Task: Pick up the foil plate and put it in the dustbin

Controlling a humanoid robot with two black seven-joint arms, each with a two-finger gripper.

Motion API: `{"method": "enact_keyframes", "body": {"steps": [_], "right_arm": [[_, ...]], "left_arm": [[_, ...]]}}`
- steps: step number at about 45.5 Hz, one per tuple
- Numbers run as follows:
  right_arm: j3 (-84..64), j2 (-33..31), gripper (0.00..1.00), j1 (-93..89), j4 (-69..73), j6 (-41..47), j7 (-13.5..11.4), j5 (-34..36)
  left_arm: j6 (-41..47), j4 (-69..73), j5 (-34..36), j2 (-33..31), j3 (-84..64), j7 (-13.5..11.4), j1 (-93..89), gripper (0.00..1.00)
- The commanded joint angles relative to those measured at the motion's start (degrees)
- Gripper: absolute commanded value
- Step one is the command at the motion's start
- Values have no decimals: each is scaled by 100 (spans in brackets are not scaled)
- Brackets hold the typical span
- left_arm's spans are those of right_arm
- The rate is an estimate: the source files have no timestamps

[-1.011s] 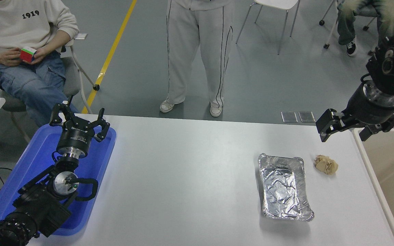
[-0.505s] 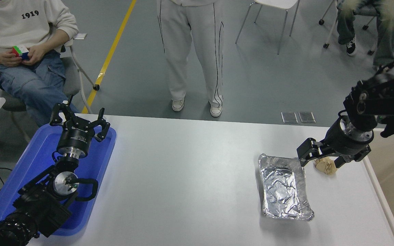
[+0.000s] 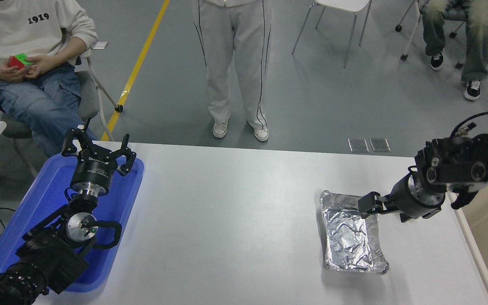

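The foil plate [image 3: 351, 235] lies on the white table at the right, long side running away from me, silver and crinkled. My right gripper [image 3: 381, 214] is over its far right corner, open, with one finger over the rim there in the picture. I cannot tell whether it touches the foil. The dustbin [image 3: 477, 258], beige with a pale rim, stands off the table's right edge, partly cut off by the picture. My left gripper [image 3: 98, 151] is parked open over the blue tray at the lower left.
A flat blue tray [image 3: 42, 190] lies under the left arm. A person in white trousers [image 3: 235, 63] stands at the table's far side, another sits at the top left holding a coloured cube [image 3: 17, 61]. Chairs and a seated person are at the top right.
My right arm has come down and to the left from above the dustbin to the foil plate's far right corner. It now covers the tan paper ball. The left arm has not moved.
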Motion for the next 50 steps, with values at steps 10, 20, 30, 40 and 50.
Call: {"method": "enact_keyframes", "body": {"steps": [10, 20, 30, 40, 50], "right_arm": [[133, 154, 96, -1008, -690, -533, -9, 89], [255, 312, 94, -1202, -690, -833, -9, 98], [449, 480, 85, -1536, -866, -833, -26, 80], [484, 462, 66, -1597, -875, -833, -26, 1], [475, 418, 43, -1562, -866, -789, -26, 28]], "left_arm": [[0, -3, 1, 0, 0, -1, 0, 100], [0, -3, 1, 0, 0, -1, 0, 100], [0, -3, 1, 0, 0, -1, 0, 100], [0, -3, 1, 0, 0, -1, 0, 100], [0, 6, 1, 0, 0, -1, -9, 100]]}}
